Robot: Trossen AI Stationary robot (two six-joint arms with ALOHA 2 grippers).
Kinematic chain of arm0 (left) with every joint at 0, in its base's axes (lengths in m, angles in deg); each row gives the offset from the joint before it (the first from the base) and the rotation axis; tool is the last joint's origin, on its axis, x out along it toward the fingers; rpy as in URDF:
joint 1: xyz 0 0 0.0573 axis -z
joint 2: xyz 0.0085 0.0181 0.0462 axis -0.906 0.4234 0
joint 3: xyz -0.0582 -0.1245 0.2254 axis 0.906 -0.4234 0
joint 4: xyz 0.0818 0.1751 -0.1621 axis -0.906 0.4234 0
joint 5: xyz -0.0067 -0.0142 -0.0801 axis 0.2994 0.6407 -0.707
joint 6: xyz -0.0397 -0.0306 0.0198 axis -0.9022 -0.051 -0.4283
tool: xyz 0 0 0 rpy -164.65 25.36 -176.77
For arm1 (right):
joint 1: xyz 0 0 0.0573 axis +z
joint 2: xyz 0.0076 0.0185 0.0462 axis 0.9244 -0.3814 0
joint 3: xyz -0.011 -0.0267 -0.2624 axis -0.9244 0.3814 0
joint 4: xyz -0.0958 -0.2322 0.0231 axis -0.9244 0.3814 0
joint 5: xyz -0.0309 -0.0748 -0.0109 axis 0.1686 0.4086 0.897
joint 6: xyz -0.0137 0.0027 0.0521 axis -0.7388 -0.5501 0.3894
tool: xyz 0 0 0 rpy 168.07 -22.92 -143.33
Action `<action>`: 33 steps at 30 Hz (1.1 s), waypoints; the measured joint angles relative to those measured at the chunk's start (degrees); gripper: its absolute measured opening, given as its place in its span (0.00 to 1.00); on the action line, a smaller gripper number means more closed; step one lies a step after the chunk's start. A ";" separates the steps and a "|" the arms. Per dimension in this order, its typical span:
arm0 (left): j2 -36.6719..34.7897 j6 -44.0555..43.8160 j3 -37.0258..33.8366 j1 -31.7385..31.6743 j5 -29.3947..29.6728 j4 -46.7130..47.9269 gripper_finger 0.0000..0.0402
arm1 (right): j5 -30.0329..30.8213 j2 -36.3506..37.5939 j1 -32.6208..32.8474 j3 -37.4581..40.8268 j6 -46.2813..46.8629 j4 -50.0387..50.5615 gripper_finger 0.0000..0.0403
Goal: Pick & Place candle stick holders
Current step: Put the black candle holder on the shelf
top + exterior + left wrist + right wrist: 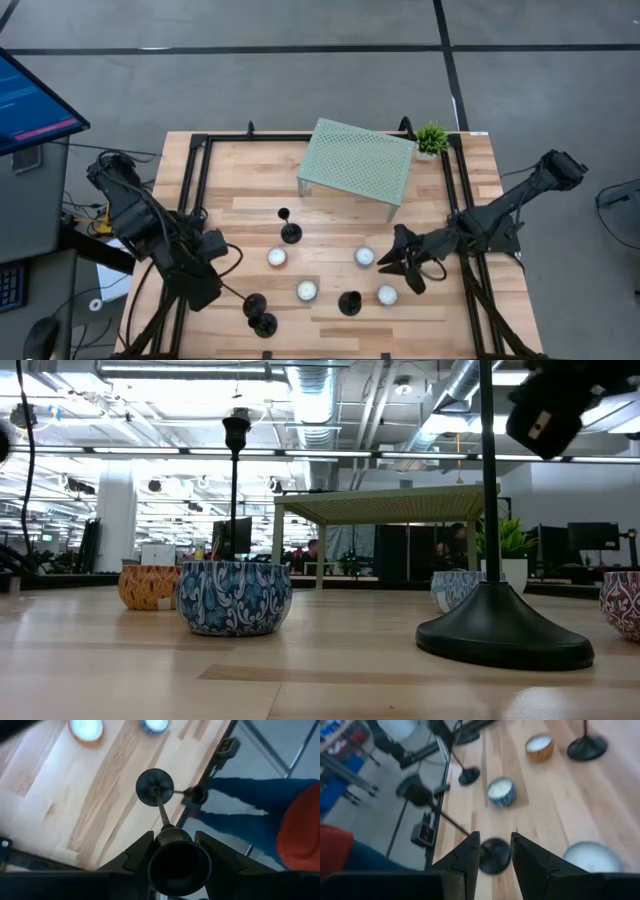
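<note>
Of four black candle stick holders, three stand on their round bases on the wooden table (330,200) and one is held up in my left gripper. One holder (290,232) is at mid-table, one (350,302) is toward the near edge, and two (255,305) (265,323) are at the near left. My left gripper (175,837) is over the near left corner, shut on one holder's top. My right gripper (392,268) hovers right of the near holder, open by a narrow gap. That holder's base (494,856) shows through the gap, untouched. My left gripper has the holder's cup top (179,865) pinched between its two fingers (140,855), one on each side. The fingers come from above, slanting down. The stem (161,810) runs down from the cup to the base (155,787), which hangs above the table near its edge.
Several tealights in patterned tins (277,256) (364,256) (306,291) (387,295) sit among the holders. A pale green perforated stand (357,165) and a small plant (432,138) are at the far side. Black frame rails (190,190) border the table. A person's legs (250,805) are beside the near edge.
</note>
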State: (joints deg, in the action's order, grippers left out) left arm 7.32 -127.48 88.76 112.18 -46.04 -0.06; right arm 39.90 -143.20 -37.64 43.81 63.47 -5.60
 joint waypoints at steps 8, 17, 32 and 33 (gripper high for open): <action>-0.02 7.25 2.40 -4.47 3.19 0.28 0.34 | -0.19 7.96 -4.89 0.00 -6.50 -1.43 0.26; 0.00 15.84 2.40 -12.58 3.22 -1.83 0.34 | 0.00 12.37 -9.88 0.00 -16.96 -5.90 0.26; 1.31 31.62 2.40 -23.86 4.27 -14.78 0.34 | -5.43 -1.51 -19.03 -16.50 -37.03 -0.98 0.37; 1.44 32.81 2.40 -24.62 4.30 -14.90 0.34 | -6.66 -3.38 -19.46 -18.70 -37.45 0.08 0.40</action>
State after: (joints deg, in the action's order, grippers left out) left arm 8.76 -94.67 91.16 87.56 -41.74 -14.96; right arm 33.24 -146.59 -57.10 25.11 26.02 -5.52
